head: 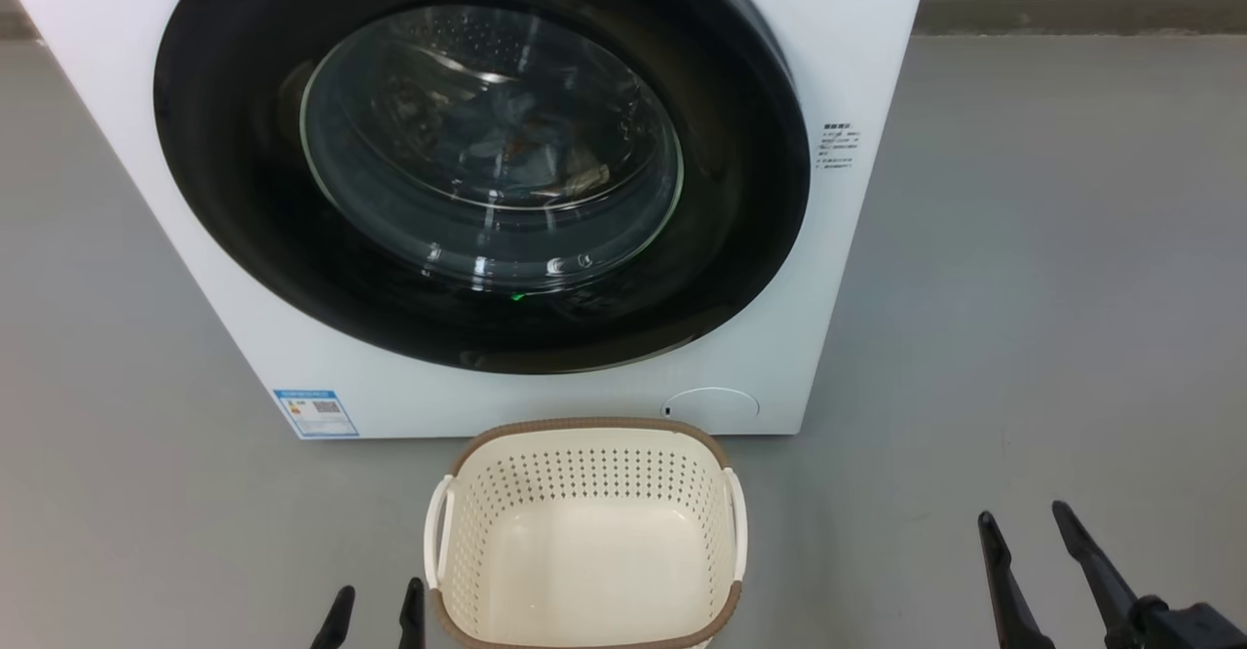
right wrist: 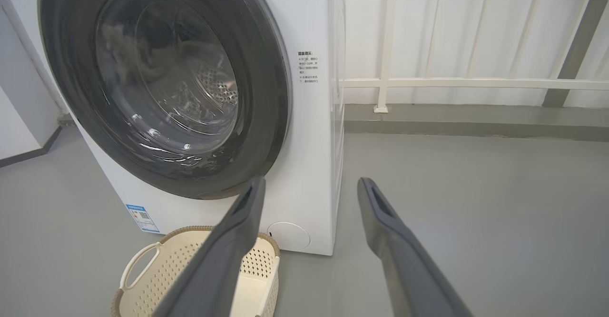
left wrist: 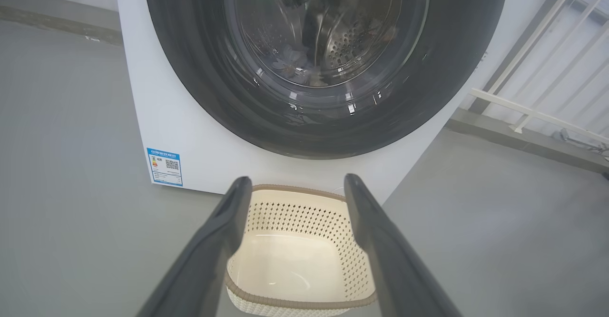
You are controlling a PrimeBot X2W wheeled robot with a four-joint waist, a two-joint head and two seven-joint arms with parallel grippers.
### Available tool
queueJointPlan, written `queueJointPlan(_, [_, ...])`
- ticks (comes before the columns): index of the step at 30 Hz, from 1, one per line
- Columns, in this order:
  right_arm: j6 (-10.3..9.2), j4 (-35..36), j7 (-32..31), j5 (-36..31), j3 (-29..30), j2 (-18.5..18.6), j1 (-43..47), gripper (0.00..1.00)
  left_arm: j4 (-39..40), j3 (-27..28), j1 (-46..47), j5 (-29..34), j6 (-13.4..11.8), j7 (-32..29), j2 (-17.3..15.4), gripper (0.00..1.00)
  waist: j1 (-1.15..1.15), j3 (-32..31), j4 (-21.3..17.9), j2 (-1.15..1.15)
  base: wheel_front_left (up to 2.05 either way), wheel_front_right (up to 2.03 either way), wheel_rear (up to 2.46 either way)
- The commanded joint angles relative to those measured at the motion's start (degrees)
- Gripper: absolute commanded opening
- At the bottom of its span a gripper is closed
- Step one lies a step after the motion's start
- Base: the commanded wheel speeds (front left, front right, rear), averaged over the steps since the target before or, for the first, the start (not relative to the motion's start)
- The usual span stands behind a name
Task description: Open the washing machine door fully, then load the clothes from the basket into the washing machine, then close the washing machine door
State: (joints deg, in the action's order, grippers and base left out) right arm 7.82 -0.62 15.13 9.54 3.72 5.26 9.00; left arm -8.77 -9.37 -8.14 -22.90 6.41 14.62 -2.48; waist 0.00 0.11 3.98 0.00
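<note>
Between my two grippers, nearer the left one: the basket (head: 585,474), cream-white, perforated, brown-rimmed, standing upright on the grey floor (head: 1023,288), its bare bottom showing. My left gripper (head: 378,598): fingers spread wide, nothing between them, nothing held; its right finger is just beside the basket's left handle, and I cannot tell whether the two touch. My right gripper (head: 1023,522): fingers likewise parted wide, holding nothing, hanging over bare floor well to the right of the basket. Ahead of both grippers, just beyond the basket's far rim: the washing machine (head: 857,45), white, front-loading. Next, the washing machine door (head: 244,191): glossy black rim, bulging clear glass bowl, lying flush against the machine's front, shut; it stands above and ahead of my left fingertips, and ahead and to the left of my right ones. Then the clothes (head: 516,142): inside the drum behind the glass, seen dimly as blue-grey folds with a pale piece and a speck of orange. Blue label sticker (head: 315,412): lower corner of the machine's front, ahead and slightly left of my left gripper. Round white cover (head: 711,403): low on the front, just past the basket's far right corner. Small block of printed text (head: 838,147): on the white front beside the door's right edge. White railing (right wrist: 476,83): against the wall beyond my right gripper, past the machine's side.
</note>
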Motion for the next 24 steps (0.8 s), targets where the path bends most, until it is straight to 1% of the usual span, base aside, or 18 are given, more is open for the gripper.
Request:
queueJointPlan(1, [-0.33,1.65,-0.13,-0.8,-1.03,0.06,0.11,1.0,1.06,1.86,0.91,0.44,0.32,0.38,-0.4,1.0,0.0,-0.59,-0.6,0.0,0.0,0.0,0.0])
queueJointPlan(3, [-0.33,1.56,-0.13,-1.04,-1.1,-0.29,0.74,1.0,0.89,1.75,0.76,0.28,0.53,0.38,-0.4,1.0,0.0,-0.8,-0.72,0.0,0.0,0.0,0.0])
queueJointPlan(4, [0.01,-0.48,0.04,-0.35,0.23,-1.15,1.83,0.0,-0.57,0.03,-0.14,0.08,0.42,-0.01,0.0,0.0,0.0,-0.8,-0.65,0.0,0.0,0.0,0.0])
queueJointPlan(8, [0.01,-3.68,0.0,-0.22,0.14,-1.74,1.87,0.0,-3.2,-0.24,-0.41,-0.08,0.42,-0.1,0.4,0.0,0.0,-0.82,-0.67,0.0,0.0,0.0,0.0])
queueJointPlan(11, [0.01,-3.7,-0.24,1.13,0.09,-1.7,1.7,0.0,-3.13,-0.1,-0.24,-1.23,0.4,-0.33,0.34,0.0,0.01,-0.8,-0.71,0.0,0.0,0.0,0.0])
queueJointPlan(16, [-0.01,-4.02,-0.96,4.64,-0.01,-1.56,1.09,0.0,-3.12,0.33,0.24,-4.21,0.41,-0.99,0.12,0.0,0.13,-0.9,-0.86,0.0,0.0,0.0,0.0])
queueJointPlan(19, [-0.02,-4.32,-1.39,6.76,-0.07,-1.48,0.66,0.0,-3.21,0.58,0.61,-6.01,0.42,-1.39,-0.01,0.0,0.03,-0.81,-0.94,0.0,0.0,0.0,0.0])
queueJointPlan(24, [-0.03,-4.77,-2.1,10.24,-0.15,-1.37,-0.11,0.0,-3.4,1.01,1.27,-8.96,0.46,-2.07,-0.19,0.0,0.01,-0.72,-1.07,0.0,0.0,0.0,0.0])
